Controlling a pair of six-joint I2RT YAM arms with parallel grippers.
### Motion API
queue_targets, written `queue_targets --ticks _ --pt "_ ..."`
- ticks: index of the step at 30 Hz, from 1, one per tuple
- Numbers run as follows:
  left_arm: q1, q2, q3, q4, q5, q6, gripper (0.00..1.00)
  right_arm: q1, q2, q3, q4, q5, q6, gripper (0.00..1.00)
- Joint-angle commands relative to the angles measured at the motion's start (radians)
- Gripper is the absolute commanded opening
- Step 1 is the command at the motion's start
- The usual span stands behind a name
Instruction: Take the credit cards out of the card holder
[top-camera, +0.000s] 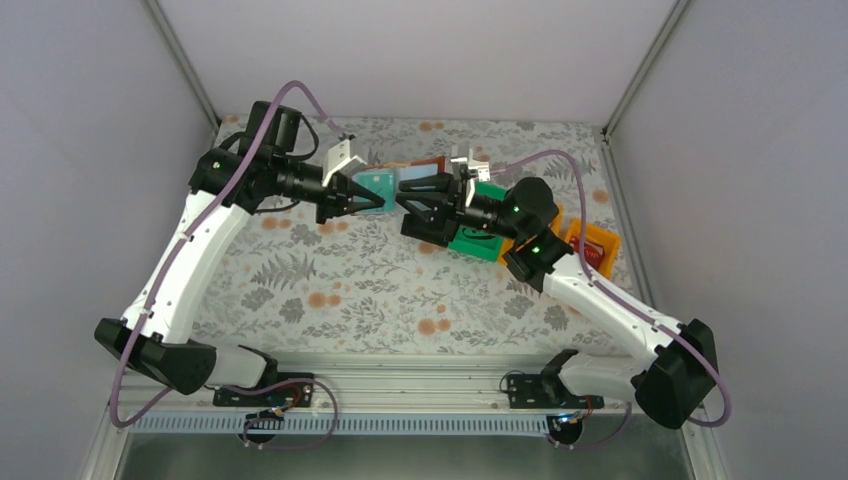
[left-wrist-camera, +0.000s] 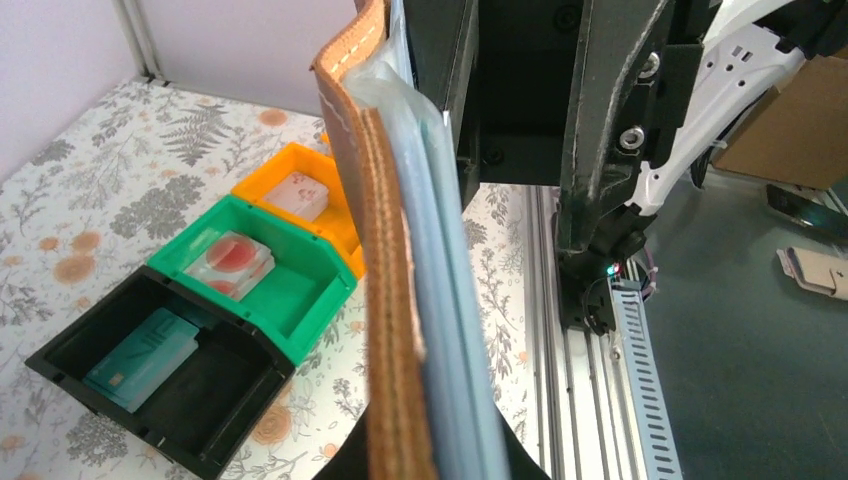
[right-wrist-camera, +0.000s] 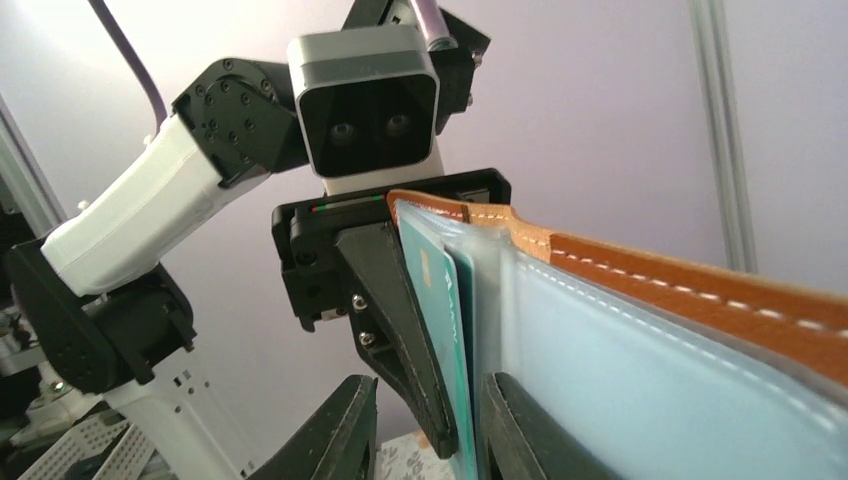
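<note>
Left hand (top-camera: 375, 203) tight on card holder (top-camera: 385, 183) above fern-print table (top-camera: 330, 290), pale grey walls (top-camera: 400, 50) around

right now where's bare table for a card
Bare: the table, its near half between the arms. Crowded: right rear by the green bin and orange bin, and mid-rear where the left end effector and right end effector meet at the card holder.
</note>
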Motion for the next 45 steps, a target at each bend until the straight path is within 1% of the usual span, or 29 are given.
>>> queue_targets --ticks 1,6,13,17,20,21,23,25,26,28,32,34,35,38,42,45 --pt "-0.005 -0.026 0.041 -0.040 0.136 0.074 0.02 -0.023 0.033 0.053 -0.111 -0.032 -0.035 0.29" --pt "-0.005 -0.020 0.031 -0.032 0.154 0.072 0.02 -0.005 0.085 0.124 -0.218 -0.057 -0.098 0.30" --pt "-0.007 -0.019 0.026 -0.045 0.169 0.096 0.02 0.002 0.103 0.134 -0.210 -0.061 -0.105 0.31" --pt "-0.007 -0.013 0.024 -0.053 0.199 0.107 0.02 0.015 0.119 0.156 -0.222 -0.119 -0.134 0.33" --pt "-0.007 -0.007 0.030 -0.059 0.224 0.114 0.02 0.050 0.133 0.194 -0.261 -0.212 -0.210 0.34" --pt "-0.007 -0.005 0.032 -0.062 0.227 0.116 0.02 0.066 0.133 0.207 -0.285 -0.224 -0.243 0.33" --pt "-0.007 -0.005 0.034 -0.066 0.228 0.117 0.02 0.085 0.124 0.219 -0.314 -0.223 -0.285 0.26" --pt "-0.007 -0.008 0.034 -0.070 0.228 0.120 0.02 0.088 0.107 0.213 -0.310 -0.198 -0.286 0.19" --pt "-0.006 -0.009 0.035 -0.075 0.228 0.125 0.02 0.088 0.098 0.208 -0.311 -0.182 -0.286 0.17" --pt "-0.006 -0.010 0.035 -0.078 0.230 0.129 0.02 0.088 0.087 0.205 -0.318 -0.153 -0.287 0.15" --pt "-0.008 -0.010 0.027 -0.060 0.222 0.114 0.02 0.093 0.085 0.208 -0.340 -0.144 -0.309 0.14" --pt "-0.008 -0.012 0.012 -0.021 0.185 0.077 0.02 0.110 0.085 0.219 -0.363 -0.149 -0.353 0.18" --pt "-0.009 -0.013 0.003 0.000 0.148 0.046 0.02 0.121 0.081 0.225 -0.380 -0.149 -0.384 0.21" --pt "-0.014 -0.013 -0.031 0.025 0.077 0.038 0.02 0.132 0.042 0.218 -0.366 -0.132 -0.433 0.25" --pt "-0.024 -0.013 -0.046 0.003 0.099 0.069 0.02 0.132 0.006 0.227 -0.351 -0.103 -0.461 0.28" --pt "-0.029 -0.014 -0.037 -0.021 0.120 0.096 0.02 0.130 -0.009 0.225 -0.336 -0.051 -0.465 0.28"
